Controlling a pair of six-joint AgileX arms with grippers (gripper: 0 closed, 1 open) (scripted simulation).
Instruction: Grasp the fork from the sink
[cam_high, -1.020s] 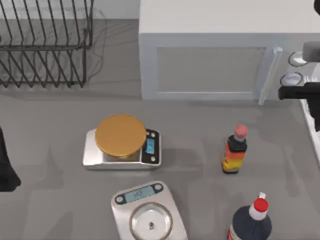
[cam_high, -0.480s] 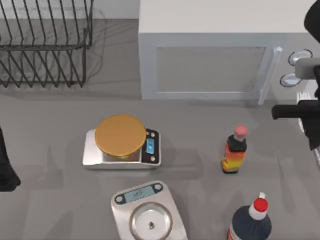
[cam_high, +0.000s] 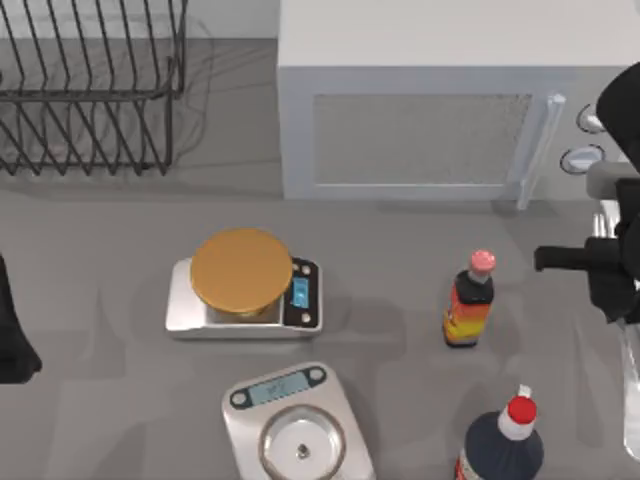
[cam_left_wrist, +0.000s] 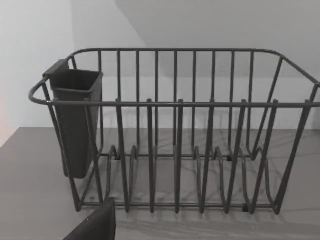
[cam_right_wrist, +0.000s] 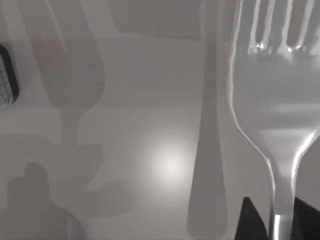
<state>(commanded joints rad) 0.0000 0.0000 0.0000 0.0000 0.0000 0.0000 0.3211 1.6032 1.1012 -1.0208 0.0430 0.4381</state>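
The fork (cam_right_wrist: 272, 100) is shiny silver, and in the right wrist view its tines and bowl hang over the grey tabletop. Its shadow falls well to one side. My right gripper (cam_right_wrist: 277, 226) is shut on the fork's thin neck, with a dark fingertip (cam_right_wrist: 250, 222) on either side. From above, the right gripper (cam_high: 610, 265) is at the table's right edge, and the fork's handle (cam_high: 630, 400) trails toward the front. My left arm (cam_high: 12, 335) is parked at the left edge.
A white microwave (cam_high: 420, 130) stands at the back right and a wire dish rack (cam_high: 90, 90) at the back left. A scale with an orange disc (cam_high: 243, 285) and a second scale (cam_high: 295, 425) sit mid-table. A sauce bottle (cam_high: 470, 300) and a dark red-capped bottle (cam_high: 505, 440) stand close to the right arm.
My right arm has moved along the right edge from beside the microwave toward the front of the table. The fork's handle has come into the top view in front of it. The left arm stayed still.
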